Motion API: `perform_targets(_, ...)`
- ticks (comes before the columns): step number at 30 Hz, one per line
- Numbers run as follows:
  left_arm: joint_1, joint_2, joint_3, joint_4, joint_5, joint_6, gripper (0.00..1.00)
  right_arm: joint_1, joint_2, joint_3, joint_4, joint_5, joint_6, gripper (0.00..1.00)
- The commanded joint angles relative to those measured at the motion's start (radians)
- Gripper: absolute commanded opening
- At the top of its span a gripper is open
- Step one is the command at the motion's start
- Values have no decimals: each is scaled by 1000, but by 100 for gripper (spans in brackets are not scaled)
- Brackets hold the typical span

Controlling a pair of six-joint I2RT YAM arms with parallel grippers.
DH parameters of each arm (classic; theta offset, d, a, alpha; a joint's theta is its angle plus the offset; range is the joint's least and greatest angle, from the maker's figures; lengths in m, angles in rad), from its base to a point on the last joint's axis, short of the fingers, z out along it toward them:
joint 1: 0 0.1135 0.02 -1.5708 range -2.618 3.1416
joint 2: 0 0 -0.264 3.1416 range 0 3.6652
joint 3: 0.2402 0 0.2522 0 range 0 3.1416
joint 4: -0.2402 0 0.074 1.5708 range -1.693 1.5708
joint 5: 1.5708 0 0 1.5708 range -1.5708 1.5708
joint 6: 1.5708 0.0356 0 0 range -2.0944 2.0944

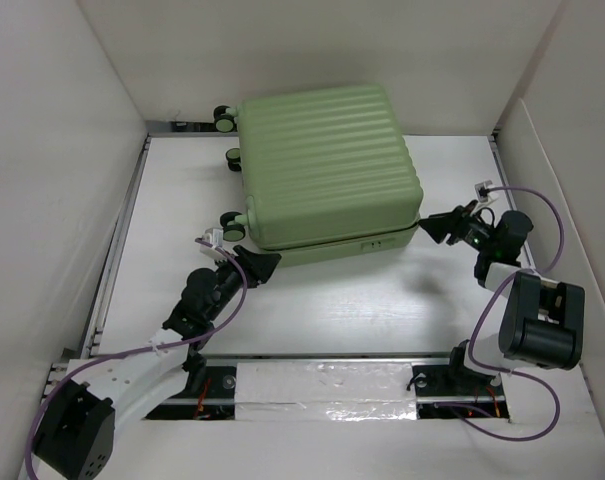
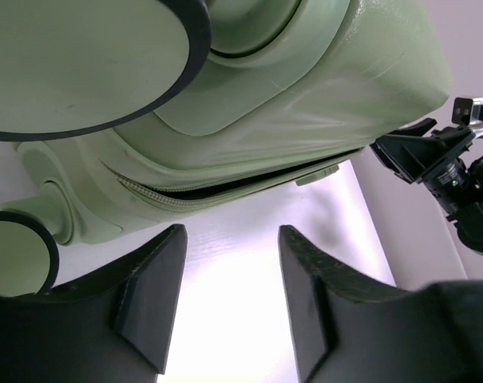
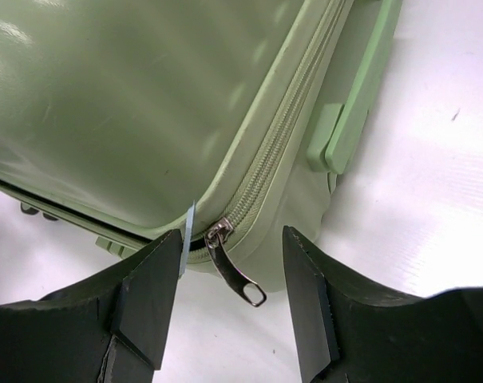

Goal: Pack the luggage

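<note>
Overhead and wrist views. The luggage [image 1: 327, 165] lay flat on the white desk [image 1: 382, 310], in the far middle of the work area, with its ribbed pale green shell facing up and its black caster wheels [image 1: 224, 117] pointing to the left. The two shells were together, but in the left wrist view a dark gap showed along the zipper seam [image 2: 225, 187] on the near edge. The left end effector [image 1: 265, 262] sat just beside the near-left corner of the case, its fingers [image 2: 157, 279] spread apart with only bare desk between them. The right end effector [image 1: 434, 226] sat at the near-right corner, also spread open. There the metal zipper pull [image 3: 237, 279] hung down from the partly open zipper [image 3: 285, 136] into the gap between the fingers [image 3: 149, 287], and neither finger pinched it.
</note>
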Motion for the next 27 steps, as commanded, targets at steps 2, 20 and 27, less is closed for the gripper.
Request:
perform_targets(2,-4,-30,44,14,-1,-8,60,12,-1,28,-70,30,-46,59)
perform_targets(20,90,-130,229,-315,-332,-183,87,84,-18,45,-194,92,-74,40)
perform_targets(27,160,-75,291,-315,-341,-180,90,84,-73,38,-223,113,-42,49)
